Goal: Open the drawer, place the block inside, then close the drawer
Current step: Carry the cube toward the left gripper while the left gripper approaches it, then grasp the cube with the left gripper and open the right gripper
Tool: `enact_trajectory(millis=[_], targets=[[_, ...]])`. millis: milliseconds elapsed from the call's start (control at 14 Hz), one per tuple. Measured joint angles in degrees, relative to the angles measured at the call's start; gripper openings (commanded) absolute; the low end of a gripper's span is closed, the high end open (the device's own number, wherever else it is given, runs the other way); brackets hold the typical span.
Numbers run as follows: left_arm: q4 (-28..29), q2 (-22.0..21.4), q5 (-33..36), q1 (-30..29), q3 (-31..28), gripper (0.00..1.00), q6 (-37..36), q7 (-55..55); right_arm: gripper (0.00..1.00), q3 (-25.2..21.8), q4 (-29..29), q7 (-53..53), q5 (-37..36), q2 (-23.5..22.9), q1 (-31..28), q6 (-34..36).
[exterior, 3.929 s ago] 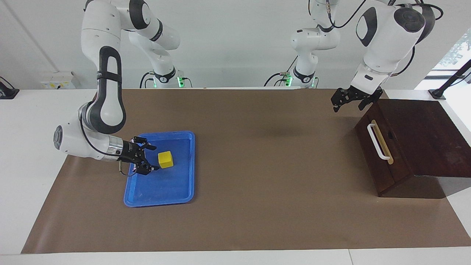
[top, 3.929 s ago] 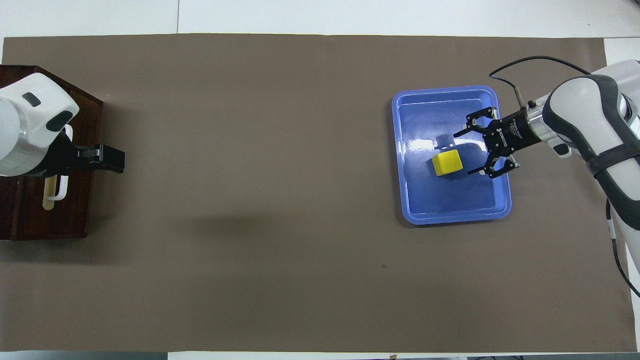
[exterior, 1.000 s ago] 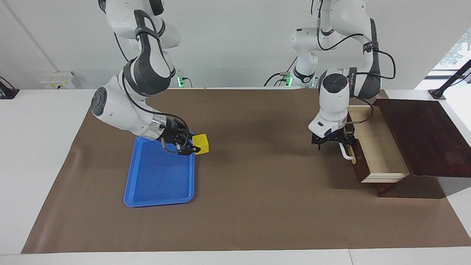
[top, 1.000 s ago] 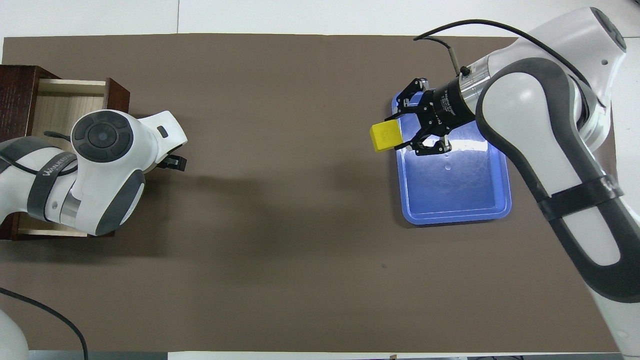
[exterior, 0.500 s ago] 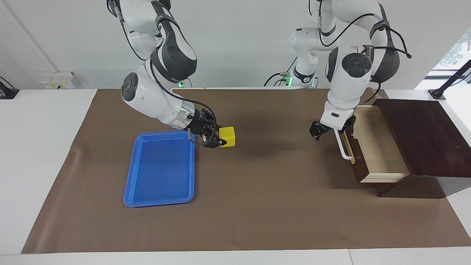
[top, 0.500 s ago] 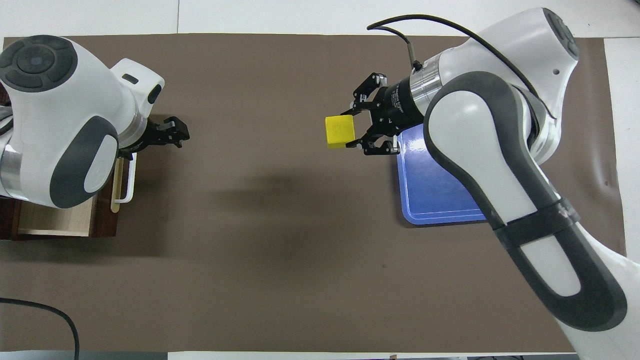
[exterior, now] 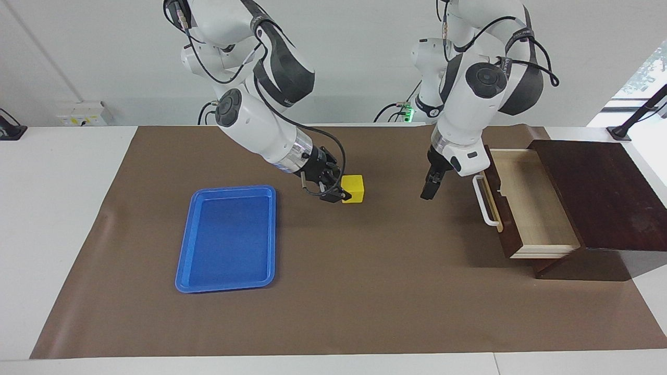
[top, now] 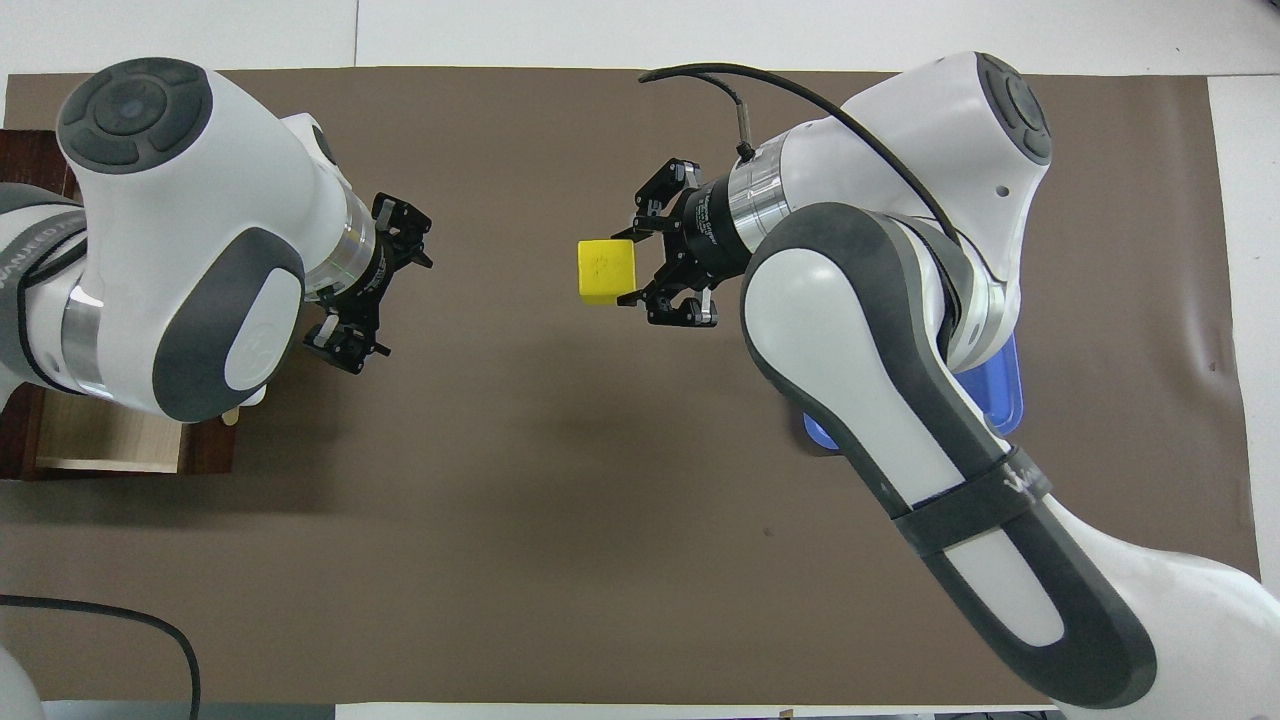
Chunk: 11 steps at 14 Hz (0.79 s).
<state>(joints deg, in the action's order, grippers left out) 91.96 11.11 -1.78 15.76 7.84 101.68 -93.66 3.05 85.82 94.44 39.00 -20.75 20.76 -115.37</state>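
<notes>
My right gripper (exterior: 340, 190) is shut on the yellow block (exterior: 354, 188) and holds it above the brown mat at mid-table; the overhead view shows the right gripper (top: 626, 268) and the block (top: 606, 271) too. The drawer (exterior: 527, 200) stands pulled out of its dark wooden box (exterior: 599, 192), with its pale interior bare and its white handle (exterior: 484, 202) free. My left gripper (exterior: 430, 186) hangs open and empty over the mat beside the drawer front, its fingers spread in the overhead view (top: 390, 292). The left arm hides most of the drawer (top: 110, 447) from above.
The blue tray (exterior: 232, 189) lies empty toward the right arm's end; from above the right arm covers most of it (top: 1008, 402). A brown mat (exterior: 365, 291) covers the table.
The right gripper has carried the block off the tray toward the left arm's end. The left gripper pulled the drawer open, left the handle, and now hangs clear of it, turned toward the block.
</notes>
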Motion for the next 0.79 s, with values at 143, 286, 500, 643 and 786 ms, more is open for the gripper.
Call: enact_trajectory(millis=[143,286,500,643,786], targets=[[-2.7,1.4,-0.2,2.4,0.1,1.00,0.3,-12.2,0.00,0.0,0.0,0.0,1.0,0.0,-0.1,0.0],[-3.6,2.1,-0.3,5.9,0.2,1.00,1.9,-17.6,0.00,0.0,0.0,0.0,1.3,0.0,0.1,0.1],[-3.8,3.1,-0.3,10.0,0.1,1.00,2.5,-23.5,0.00,0.1,0.0,0.0,1.3,0.0,0.8,0.1],[-4.2,3.9,-0.3,10.4,-0.1,1.00,3.9,-26.3,0.00,0.1,0.0,0.0,1.3,-0.1,0.9,0.1],[-4.9,4.4,-0.3,10.4,-0.2,1.00,5.8,-28.9,0.00,0.1,0.0,0.0,1.3,-0.1,0.9,0.1]])
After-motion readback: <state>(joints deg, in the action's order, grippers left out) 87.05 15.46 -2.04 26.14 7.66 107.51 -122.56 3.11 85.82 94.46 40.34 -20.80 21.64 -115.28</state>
